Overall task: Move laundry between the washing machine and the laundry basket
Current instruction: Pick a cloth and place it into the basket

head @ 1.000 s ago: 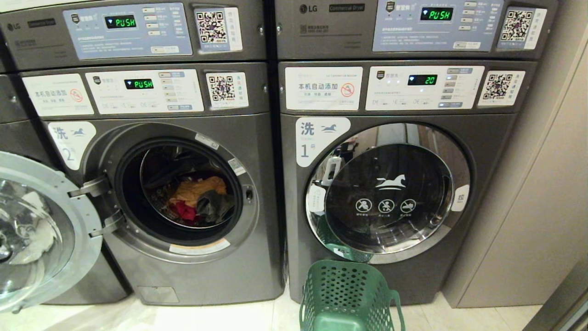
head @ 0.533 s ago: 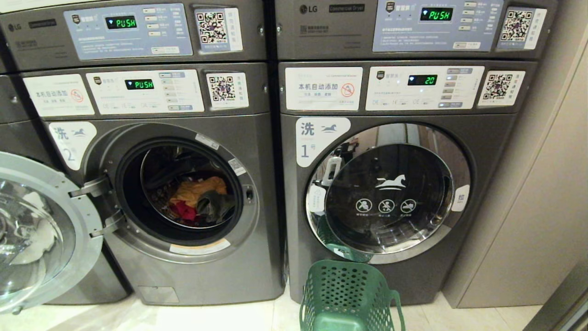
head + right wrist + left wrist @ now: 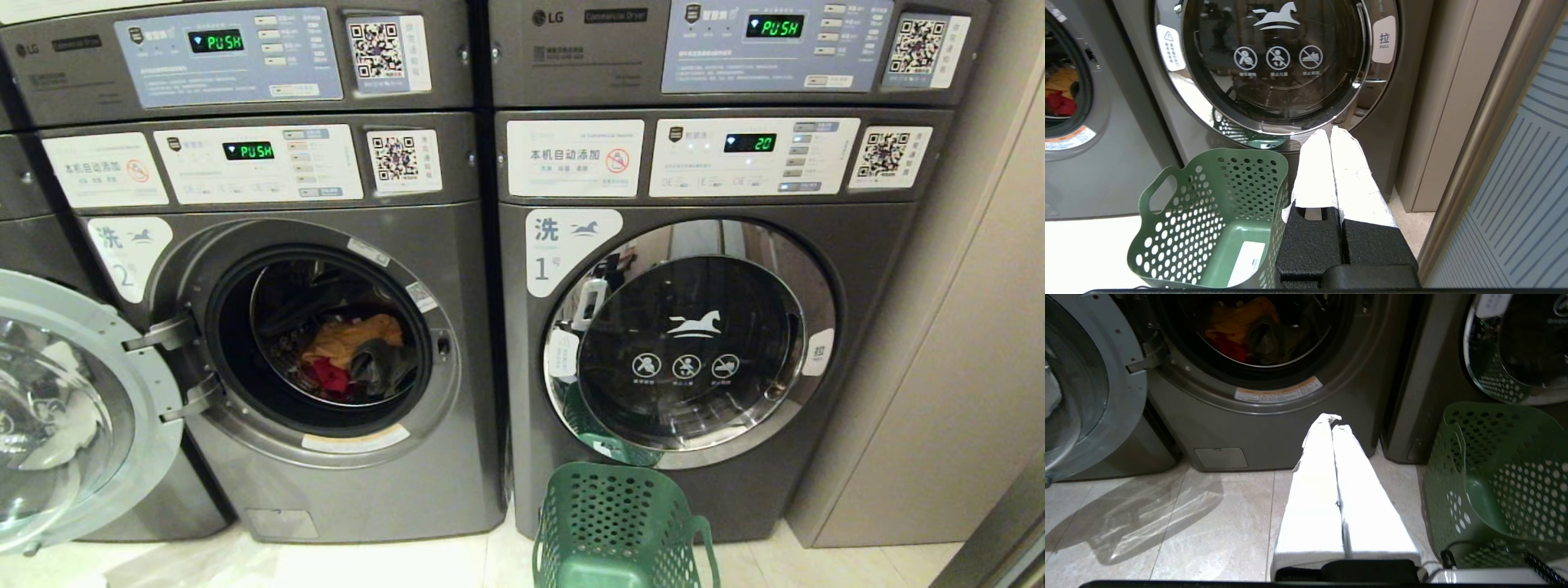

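Observation:
The left washing machine [image 3: 457, 392] has its round door [image 3: 77, 408] swung open to the left. Orange, red and dark green laundry [image 3: 353, 353] lies in its drum, also seen in the left wrist view as laundry [image 3: 1249, 328]. The green perforated laundry basket [image 3: 616, 527] stands empty on the floor before the right machine. My left gripper [image 3: 1332, 424] is shut with nothing in it, low over the floor in front of the open machine. My right gripper [image 3: 1329, 134] is shut and empty, beside the basket [image 3: 1208, 220]. Neither arm shows in the head view.
The right washing machine [image 3: 690, 343] has its chrome-ringed door closed. A beige cabinet panel [image 3: 939, 367] stands to the right of it, and a ribbed partition [image 3: 1527, 183] closes off the right side. Pale tiled floor [image 3: 1167, 522] lies before the machines.
The head view holds almost the same; only the reflections in the open door's glass shift slightly. Laundry and basket have not moved.

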